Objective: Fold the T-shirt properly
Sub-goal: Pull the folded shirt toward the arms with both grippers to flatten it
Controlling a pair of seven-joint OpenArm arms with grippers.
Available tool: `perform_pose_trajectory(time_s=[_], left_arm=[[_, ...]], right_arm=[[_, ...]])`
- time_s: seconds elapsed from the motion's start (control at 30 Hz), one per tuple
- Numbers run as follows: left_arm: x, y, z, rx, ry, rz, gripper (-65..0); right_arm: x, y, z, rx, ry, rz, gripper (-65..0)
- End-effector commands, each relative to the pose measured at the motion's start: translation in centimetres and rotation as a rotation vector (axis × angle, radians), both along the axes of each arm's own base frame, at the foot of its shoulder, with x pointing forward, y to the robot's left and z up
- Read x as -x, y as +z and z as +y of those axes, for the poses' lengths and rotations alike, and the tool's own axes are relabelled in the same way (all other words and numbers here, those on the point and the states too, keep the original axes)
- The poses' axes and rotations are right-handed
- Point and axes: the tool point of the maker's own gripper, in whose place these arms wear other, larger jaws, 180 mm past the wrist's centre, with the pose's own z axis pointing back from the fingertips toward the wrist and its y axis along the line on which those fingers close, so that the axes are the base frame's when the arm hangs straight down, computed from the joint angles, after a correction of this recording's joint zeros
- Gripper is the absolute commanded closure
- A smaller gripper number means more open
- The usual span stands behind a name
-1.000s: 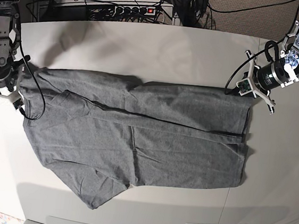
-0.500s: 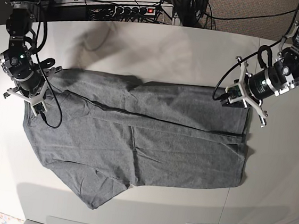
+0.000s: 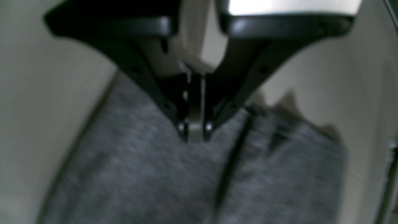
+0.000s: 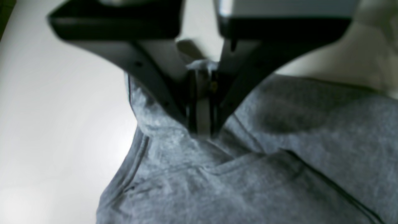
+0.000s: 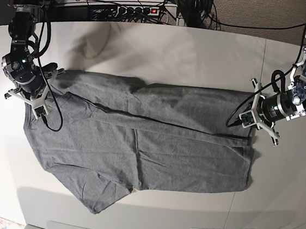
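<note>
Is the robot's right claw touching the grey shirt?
Touching. In the right wrist view the right gripper is closed, its tips pressed into a puckered fold of the T-shirt at the edge.

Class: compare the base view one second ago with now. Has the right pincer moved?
Yes. The right pincer has swung inward from the table's edge onto the T-shirt's shoulder corner.

grey t-shirt (image 5: 138,146) flat on white table (image 5: 192,53)

The grey T-shirt (image 5: 138,146) lies spread across my worktop (image 5: 176,51), wrinkled. A long crease runs across its middle. One sleeve points toward the near edge.
</note>
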Motion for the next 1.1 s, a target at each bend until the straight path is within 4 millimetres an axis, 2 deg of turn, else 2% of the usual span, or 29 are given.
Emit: perform_pose_trajectory(time_s=[0.0,0.23,0.43,0.73,0.9,1.07], left_arm=[[-0.5,1.0,0.2,0.026,-0.004,-0.013,0.0],[0.2,-1.8,2.4,0.013,0.061,0.074,0.0],[1.4,-4.4,4.8,-0.022,0.122,0.156,0.0],[6.8,-6.7,8.3,-0.093,0.132,0.281,0.0],[9.8,-7.5,10.3,-0.146,0.126,0.346,0.0],[12.5,-7.8,10.6,-0.172,0.095,0.392,0.0]], right_arm=[[-0.7,1.2,-1.2,0.032,-0.015,-0.024,0.0],[1.3,-1.7,-2.5,-0.002,-0.087,0.097,0.0],[3.1,-2.9,-1.3,-0.094,-0.114,0.210,0.0],[6.0,-4.6,0.5,-0.190,-0.104,0.335,0.0],[8.1,-5.2,2.6,-0.257,-0.066,0.377,0.0],[11.0,-5.3,4.2,-0.246,-0.009,0.411,0.0]])
